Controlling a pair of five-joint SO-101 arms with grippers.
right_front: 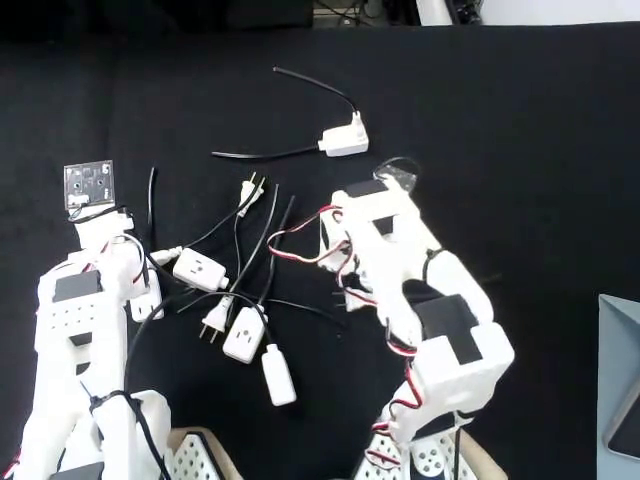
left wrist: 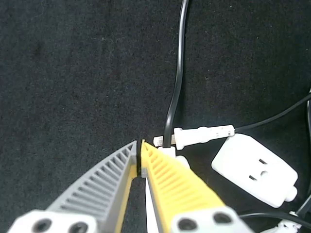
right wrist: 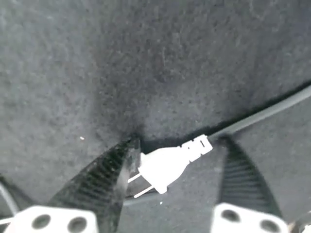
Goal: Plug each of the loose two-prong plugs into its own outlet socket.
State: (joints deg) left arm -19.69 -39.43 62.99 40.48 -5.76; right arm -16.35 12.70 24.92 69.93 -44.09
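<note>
The counter (right_front: 520, 120) lies open on the far and right sides, while cables (right_front: 262, 235) crowd the space between the arms. The right jaws stand wide apart around a two-prong plug (right wrist: 163, 167), and one of them touches it. The left jaws are pressed together, with their tips just beside another plug (left wrist: 201, 135) near an outlet socket (left wrist: 255, 174).

Loose white plugs (right_front: 213, 322) beside sockets (right_front: 198, 268)

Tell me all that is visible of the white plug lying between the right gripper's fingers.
The white plug is small, seemingly smooth moulded plastic, with two thin metal prongs at one end and a ribbed collar at the other, where a black cable leaves. It lies flat on the black cloth, in no socket, between the right gripper's open fingers, prongs close to one finger.
</note>
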